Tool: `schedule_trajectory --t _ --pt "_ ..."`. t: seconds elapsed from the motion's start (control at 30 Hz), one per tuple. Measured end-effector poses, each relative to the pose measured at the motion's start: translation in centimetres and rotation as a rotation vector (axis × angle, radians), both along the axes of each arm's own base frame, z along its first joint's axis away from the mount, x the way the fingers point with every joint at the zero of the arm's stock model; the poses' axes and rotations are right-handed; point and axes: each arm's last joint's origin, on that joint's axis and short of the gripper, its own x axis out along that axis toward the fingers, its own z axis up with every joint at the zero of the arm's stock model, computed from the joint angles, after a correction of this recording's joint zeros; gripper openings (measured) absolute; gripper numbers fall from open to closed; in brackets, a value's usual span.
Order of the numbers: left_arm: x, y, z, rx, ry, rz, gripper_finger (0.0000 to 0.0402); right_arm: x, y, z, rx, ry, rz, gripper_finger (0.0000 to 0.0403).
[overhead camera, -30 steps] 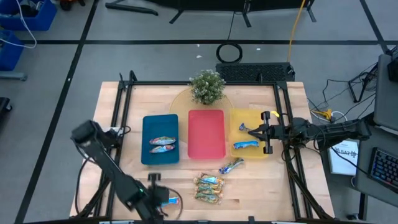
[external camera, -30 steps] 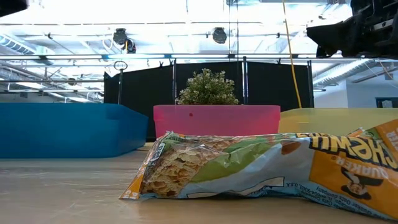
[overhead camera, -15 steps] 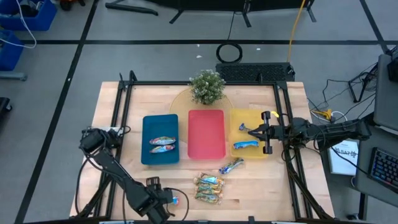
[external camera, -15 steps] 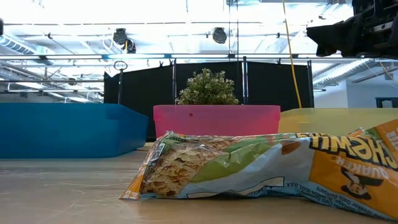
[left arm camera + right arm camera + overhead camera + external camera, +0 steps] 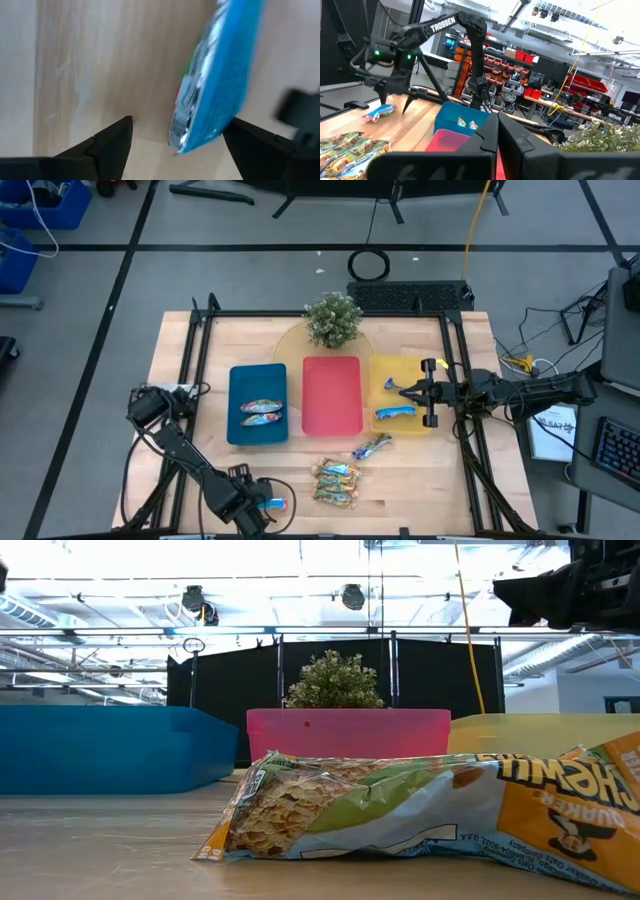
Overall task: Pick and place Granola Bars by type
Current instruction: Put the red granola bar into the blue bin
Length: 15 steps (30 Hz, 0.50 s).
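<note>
Reaching for a shiny blue bar (image 5: pixel 215 75) on the tabletop (image 5: pixel 190 430) below the blue tray (image 5: pixel 257 380), the left claw (image 5: pixel 262 503) hangs spread and empty; next, closing on it. Right claw (image 5: pixel 405 391), closed, waits over the yellow tray (image 5: pixel 385 370).

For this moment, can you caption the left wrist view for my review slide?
Left gripper open above the wooden table, its fingers straddling a shiny blue granola bar.
</note>
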Motion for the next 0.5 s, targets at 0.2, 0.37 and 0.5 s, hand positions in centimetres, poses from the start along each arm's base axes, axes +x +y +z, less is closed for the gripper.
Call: schedule_trajectory --t 0.2,0.37,0.5 --pt "-0.23 0.54 -0.69 -0.006 0.009 -0.043 0.0307 -0.01 0.00 0.05 0.000 -0.005 0.000 0.0002" --pt "0.01 0.38 -0.65 -0.001 -0.032 -0.109 0.0269 -0.02 0.00 0.08 0.000 -0.009 0.000 0.0002" --pt "0.06 0.36 -0.61 0.007 -0.038 -0.123 0.0233 -0.01 0.00 0.08 0.000 -0.008 0.000 0.0002"
